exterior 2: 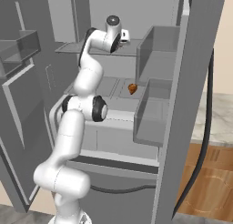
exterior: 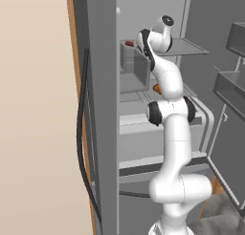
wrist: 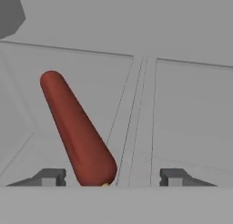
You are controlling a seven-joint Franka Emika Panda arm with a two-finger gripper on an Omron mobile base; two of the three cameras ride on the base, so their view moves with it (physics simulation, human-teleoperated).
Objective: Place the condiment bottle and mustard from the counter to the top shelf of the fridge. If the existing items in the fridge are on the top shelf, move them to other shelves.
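The arm is reaching up into the open fridge (exterior: 103,110), with its hand at the level of the top shelf (exterior: 191,48). In the hand view the pincer (wrist: 111,175) is standing with its two dark fingertips (wrist: 50,176) apart, and a long dark-red item (wrist: 75,127) is lying flat on the shelf floor between them, tilted (its near, rounded end sits closer to the fingertip on the left of that view, its far end angling away to the upper left). Neither fingertip is visibly touching it, so it is not gripped. A small red patch (exterior: 129,43) is showing beside the hand in the left base view, on that same top shelf.

A small orange-brown item (exterior 2: 132,88) is resting on a lower shelf, to the right of the arm's forearm in the right base view and just beside the arm in the left base view. Grey door bins (exterior 2: 157,114) are hanging on the open door to the right. A patch of marbled counter (exterior 2: 207,123) is showing beyond the door.
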